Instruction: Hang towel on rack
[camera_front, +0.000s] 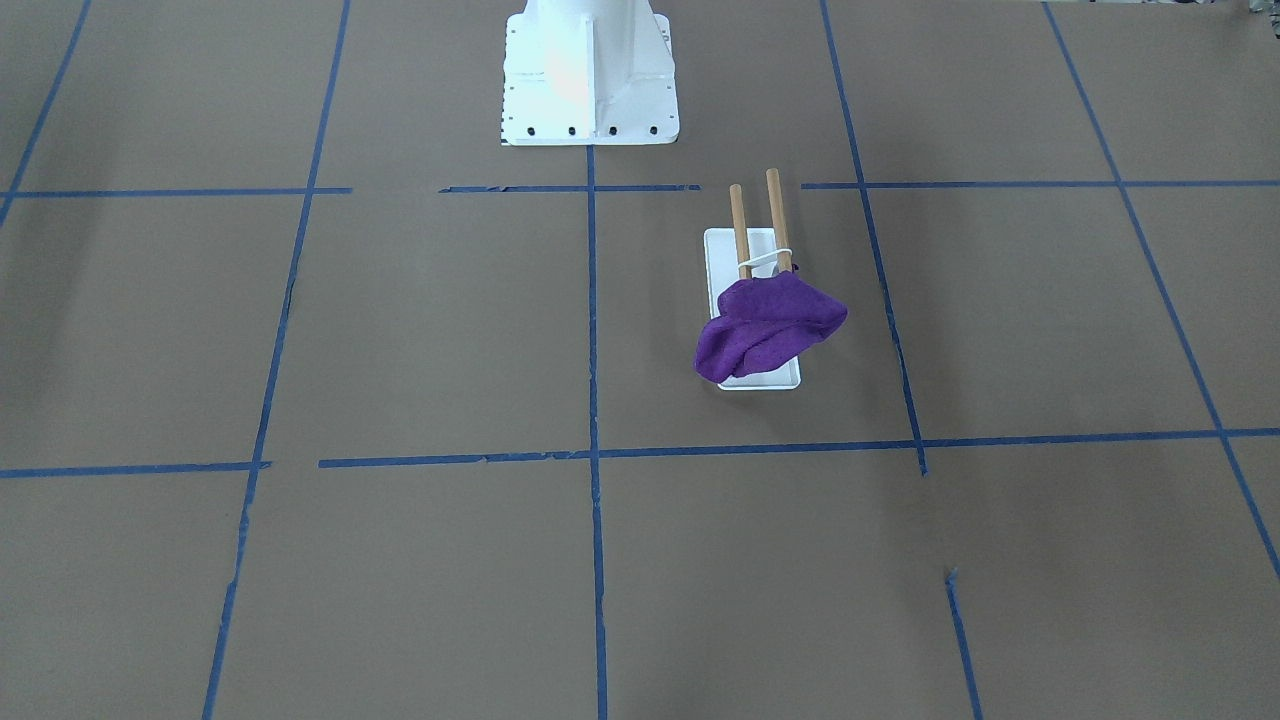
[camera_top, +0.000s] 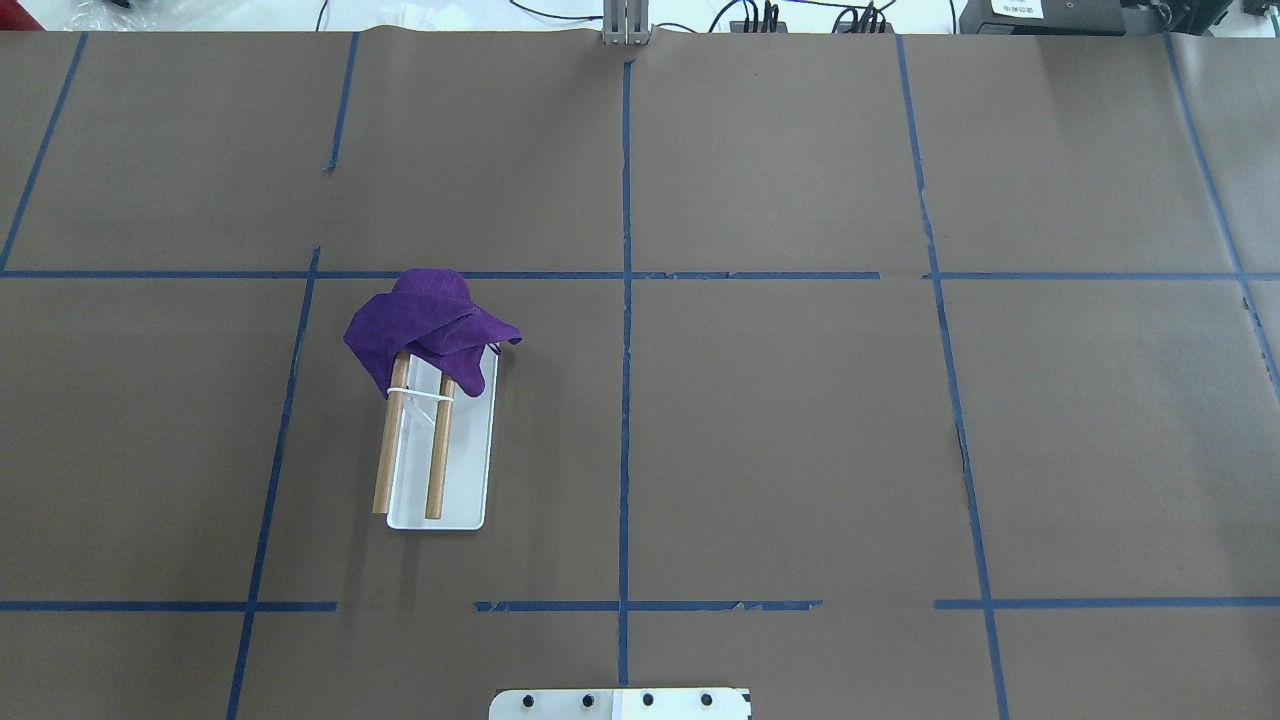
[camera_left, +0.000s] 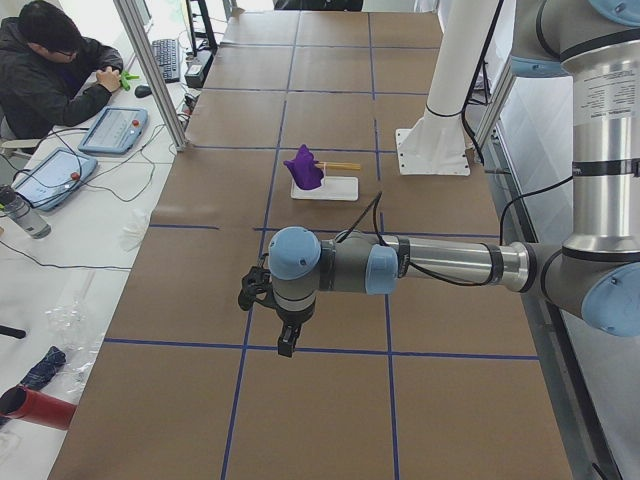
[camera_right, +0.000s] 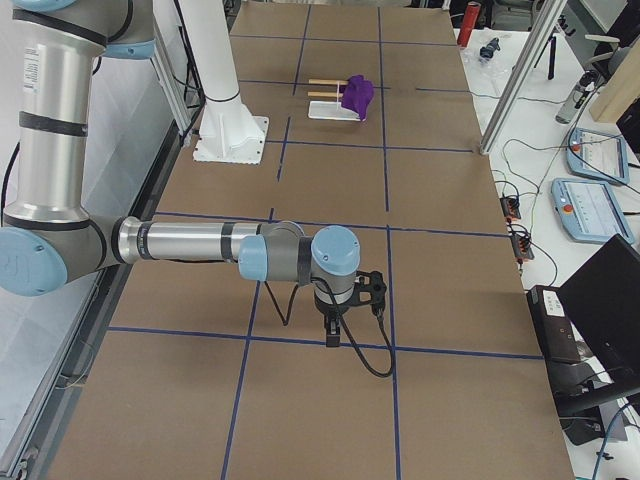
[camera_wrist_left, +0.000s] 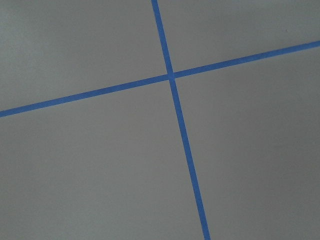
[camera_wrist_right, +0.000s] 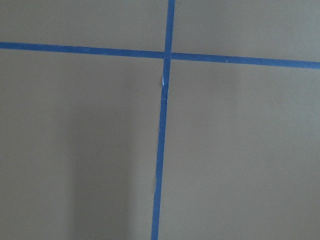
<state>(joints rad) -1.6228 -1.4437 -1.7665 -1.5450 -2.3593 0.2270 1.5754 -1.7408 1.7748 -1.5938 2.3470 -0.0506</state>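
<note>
towel (camera_top: 430, 325) draped over rack (camera_top: 466, 460), pedestal (camera_front: 590, 80) well apart

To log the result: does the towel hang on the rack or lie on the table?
On the rack. The towel drapes, bunched, across both dowels at one end of the rack, above its white base.

Brown paper (camera_top: 780, 430) covers the table, and blue tape lines (camera_top: 626, 400) divide it into squares. In the left side view, a person (camera_left: 45, 75) in a dark jacket sits at a white side table (camera_left: 60, 285). A keyboard (camera_left: 165, 58), a blue-edged tablet (camera_left: 113, 130) and a second tablet (camera_left: 50, 178) lie there. A red tube (camera_left: 40, 408) lies at the near end. In the right side view, a black monitor (camera_right: 605, 300) stands on its stand.
</note>
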